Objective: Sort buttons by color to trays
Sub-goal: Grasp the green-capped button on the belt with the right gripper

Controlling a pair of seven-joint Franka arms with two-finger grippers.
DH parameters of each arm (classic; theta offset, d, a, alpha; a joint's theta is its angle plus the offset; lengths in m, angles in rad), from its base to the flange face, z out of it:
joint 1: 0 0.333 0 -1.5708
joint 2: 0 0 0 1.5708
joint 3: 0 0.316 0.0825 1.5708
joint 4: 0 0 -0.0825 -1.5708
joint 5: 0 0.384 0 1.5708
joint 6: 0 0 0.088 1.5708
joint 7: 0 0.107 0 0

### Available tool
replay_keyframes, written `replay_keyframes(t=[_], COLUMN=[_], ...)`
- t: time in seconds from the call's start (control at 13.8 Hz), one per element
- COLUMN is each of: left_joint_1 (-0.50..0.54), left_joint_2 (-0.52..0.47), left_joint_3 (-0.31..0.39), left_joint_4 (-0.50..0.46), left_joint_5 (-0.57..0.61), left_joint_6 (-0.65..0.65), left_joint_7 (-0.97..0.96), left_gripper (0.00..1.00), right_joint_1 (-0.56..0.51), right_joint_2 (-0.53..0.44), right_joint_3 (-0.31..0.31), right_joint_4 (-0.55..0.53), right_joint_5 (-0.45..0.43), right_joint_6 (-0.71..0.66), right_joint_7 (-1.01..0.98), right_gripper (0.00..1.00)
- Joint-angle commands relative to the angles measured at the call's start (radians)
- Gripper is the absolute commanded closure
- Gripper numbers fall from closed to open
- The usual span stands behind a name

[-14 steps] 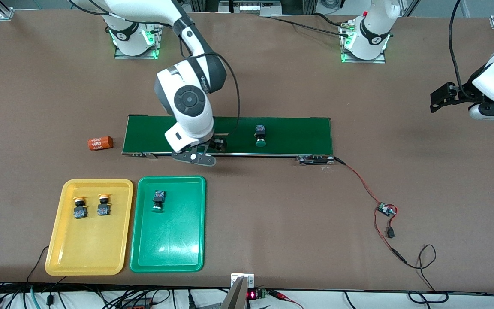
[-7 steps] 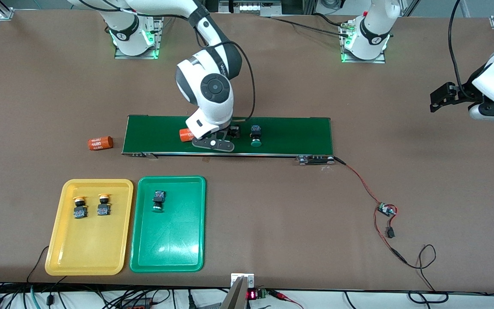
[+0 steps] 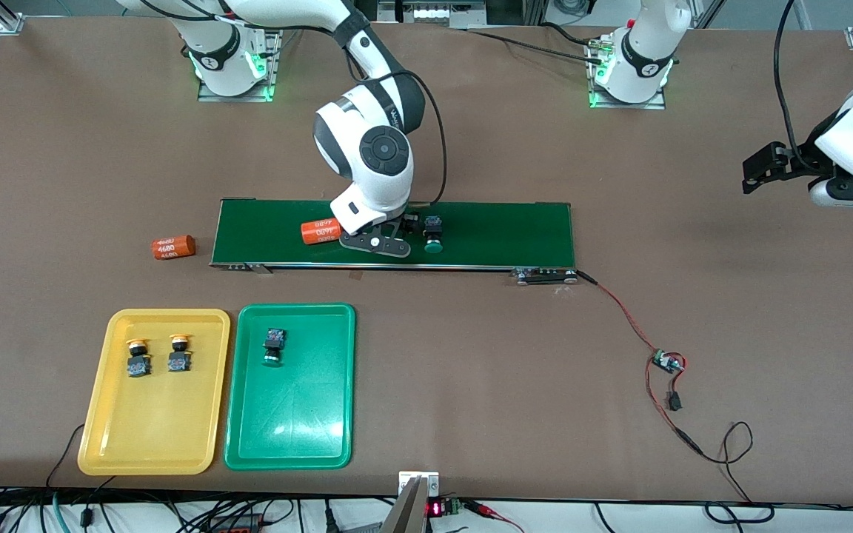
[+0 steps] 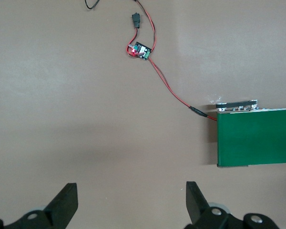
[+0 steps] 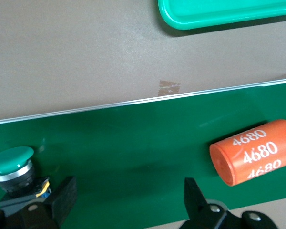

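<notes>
Front view
Right gripper (image 3: 406, 235): low over the conveyor belt (image 3: 500, 222), between an orange cylinder (image 3: 321, 231) and a green-capped button (image 3: 433, 233); fingers spread, nothing held.
Button on belt: cap pointing to 6 o'clock, just beside the right gripper.
Orange cylinder on belt: at the right gripper's 9 o'clock, lying on its side.
Second orange cylinder (image 3: 174, 246): on the table off the belt, toward the right arm's end.
Yellow tray (image 3: 101, 437): nearer the camera than the belt; holds two yellow-capped buttons (image 3: 138, 358) (image 3: 179, 354) side by side, caps at 12 o'clock.
Green tray (image 3: 308, 437): touching or just beside the yellow tray; holds one green-capped button (image 3: 273, 346), cap at 6 o'clock.
Left gripper (image 3: 756, 169): waits in the air over the table's edge at the left arm's end.
Circuit board (image 3: 667, 362): on red wire running from the belt's end.

Left wrist view
Left gripper (image 4: 131, 202): fingers (image 4: 64, 202) wide apart, empty, over bare table.
Belt end (image 4: 257, 138): at 3 o'clock.
Circuit board (image 4: 141, 50): near 12 o'clock.

Right wrist view
Right gripper (image 5: 128, 198): fingers (image 5: 193, 195) apart over the belt (image 5: 133, 138).
Green-capped button (image 5: 12, 169): touching or just beside one finger.
Orange cylinder (image 5: 255, 152): just outside the other finger.
Green tray (image 5: 219, 12): at 1 o'clock.
</notes>
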Motion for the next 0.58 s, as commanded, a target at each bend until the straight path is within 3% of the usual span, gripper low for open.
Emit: replay_keyframes(t=[0.0, 0.51], left_joint_1=[-0.004, -0.004], left_joint_2=[-0.006, -0.008], left_joint_3=[-0.003, -0.003], left_joint_4=[0.009, 0.009], left_joint_5=[0.017, 0.017], left_joint_6=[-0.018, -0.019], left_joint_7=[-0.009, -0.009], left_gripper=[0.00, 0.00], right_joint_1=[0.010, 0.024], right_joint_2=[-0.010, -0.021], right_joint_3=[-0.005, -0.005], right_joint_4=[-0.013, -0.013], right_joint_5=[0.011, 0.101], right_joint_6=[0.006, 0.011], right_joint_7=[0.016, 0.001], right_gripper=[0.00, 0.00])
